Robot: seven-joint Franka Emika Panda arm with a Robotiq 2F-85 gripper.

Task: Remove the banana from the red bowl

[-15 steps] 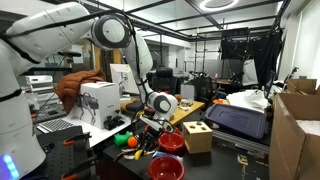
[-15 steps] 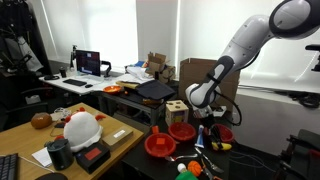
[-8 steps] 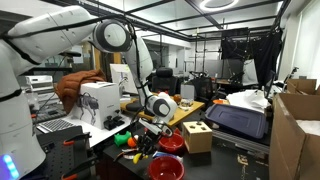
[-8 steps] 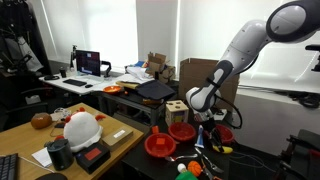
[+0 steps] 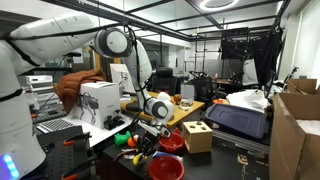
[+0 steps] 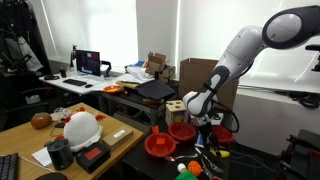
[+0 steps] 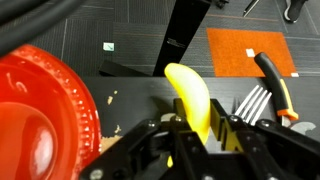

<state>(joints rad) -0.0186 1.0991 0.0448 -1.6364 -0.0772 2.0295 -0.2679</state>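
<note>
1. Wrist view: the gripper [image 7: 200, 135] is clamped on the small curved bright-yellow toy banana [image 7: 190, 95]. The dark fingers [image 7: 222, 132] pinch it on both sides near its lower end.
2. The rest of the banana sticks straight out past the fingertips, up the middle of the picture, curving a bit to the left at the tip.
3. The wide-rimmed glossy plastic red bowl [image 7: 78, 92] is on the left of that view. The banana isn't in it. It sits off to the right of the rim with a strip of dark surface showing between them, so no contact that I can see.
4. To the right of the banana there are some pale fork-like tines [image 7: 255, 100] with a black-and-orange handled tool [image 7: 276, 82] just beside them. Further back there's a flat orange square mat [image 7: 250, 50].
5. In both exterior views the gripper [image 5: 147, 137] [image 6: 208, 130] hangs low over the cluttered table edge, near a light wooden box with cut-out holes [image 5: 197, 135] [image 6: 176, 108].
6. From those two angles the banana is small, but I can make it out in the grip.
</note>
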